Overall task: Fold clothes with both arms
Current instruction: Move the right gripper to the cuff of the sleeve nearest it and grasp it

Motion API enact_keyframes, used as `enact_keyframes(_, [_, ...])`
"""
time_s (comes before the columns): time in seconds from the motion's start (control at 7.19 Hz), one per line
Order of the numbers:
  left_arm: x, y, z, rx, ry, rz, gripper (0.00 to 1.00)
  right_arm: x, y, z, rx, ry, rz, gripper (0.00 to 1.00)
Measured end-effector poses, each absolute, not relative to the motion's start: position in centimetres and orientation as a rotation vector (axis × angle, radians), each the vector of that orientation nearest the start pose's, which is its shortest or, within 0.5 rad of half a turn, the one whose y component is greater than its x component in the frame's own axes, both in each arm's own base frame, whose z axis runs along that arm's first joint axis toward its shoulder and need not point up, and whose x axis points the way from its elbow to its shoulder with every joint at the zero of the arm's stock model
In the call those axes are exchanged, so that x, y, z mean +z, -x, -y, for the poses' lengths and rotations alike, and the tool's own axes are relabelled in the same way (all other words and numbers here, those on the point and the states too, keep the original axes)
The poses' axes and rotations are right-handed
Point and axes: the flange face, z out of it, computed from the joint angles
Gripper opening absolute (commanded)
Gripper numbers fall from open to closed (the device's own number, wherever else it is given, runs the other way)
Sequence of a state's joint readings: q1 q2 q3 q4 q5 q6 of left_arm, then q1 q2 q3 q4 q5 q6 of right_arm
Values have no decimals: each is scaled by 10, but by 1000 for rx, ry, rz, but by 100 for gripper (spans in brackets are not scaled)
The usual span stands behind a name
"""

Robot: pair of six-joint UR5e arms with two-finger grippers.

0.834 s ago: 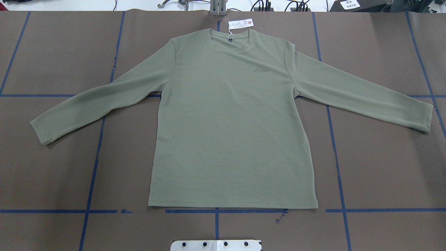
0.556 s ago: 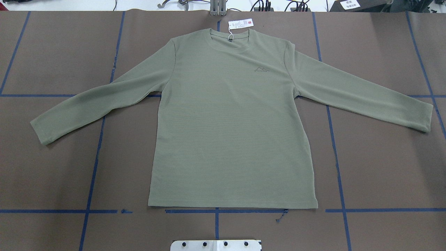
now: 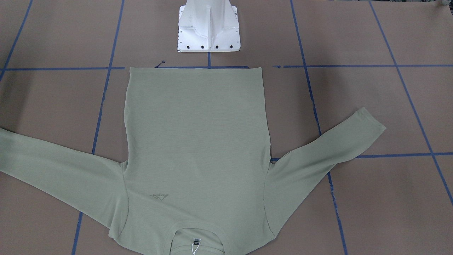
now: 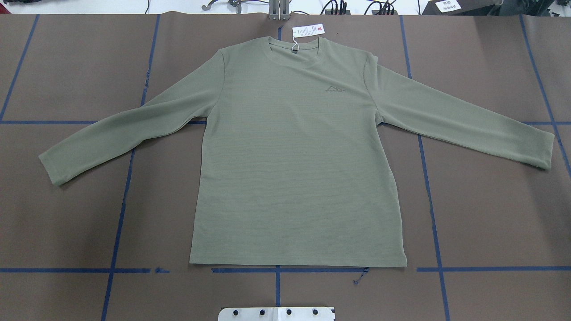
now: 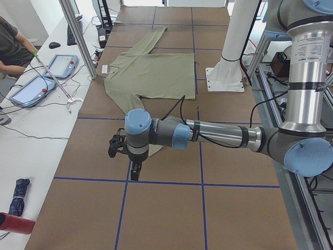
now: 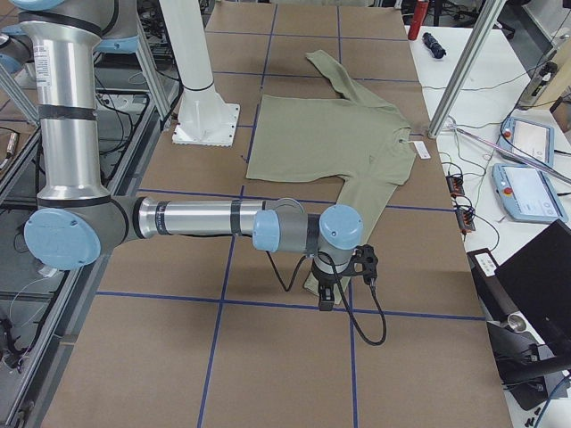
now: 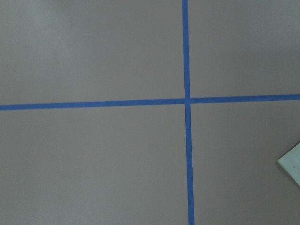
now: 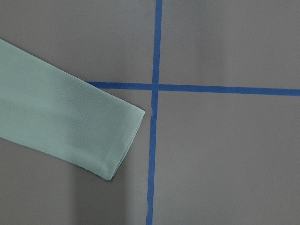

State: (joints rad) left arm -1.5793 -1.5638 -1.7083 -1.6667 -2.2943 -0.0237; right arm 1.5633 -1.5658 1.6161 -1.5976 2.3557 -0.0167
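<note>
The clothes are one sage-green long-sleeved shirt (image 4: 294, 156), lying flat and face up with both sleeves spread; its collar and white hang tag (image 4: 308, 30) are on the side away from the robot. It also shows as the shirt (image 3: 196, 141). My left gripper (image 5: 136, 172) hangs over the table just past the left sleeve's end; whether it is open or shut I cannot tell. My right gripper (image 6: 326, 296) hangs by the other sleeve's end, its state also unclear. The right wrist view looks down on that cuff (image 8: 117, 140). A sleeve corner (image 7: 291, 164) enters the left wrist view.
The white pedestal base (image 3: 208, 32) stands just behind the shirt's hem. Blue tape lines (image 4: 430, 196) grid the brown table cover. A side bench with tablets (image 5: 31, 88), cables and a seated person (image 5: 10, 47) runs along the far edge.
</note>
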Motion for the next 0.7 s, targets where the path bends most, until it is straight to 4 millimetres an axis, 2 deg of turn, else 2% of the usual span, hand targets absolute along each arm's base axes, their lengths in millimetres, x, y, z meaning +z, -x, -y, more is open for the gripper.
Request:
enact_keyframes(0.14, [574,58,508,104,-282,-725,100,637,-47,501,-21,-40,787,100])
enact_keyframes(0.28, [572,40,512,137,-304,-732,100,654,-33,499,-34,-60,793,100])
enact_keyframes(0.56, [565,23,523,137,-322,-747,100,715,4,480,-120,-147,799,100])
enact_keyframes(0.7, [559,20,528,139,-338,-752,100,730,30,477,-142,-172,788,100])
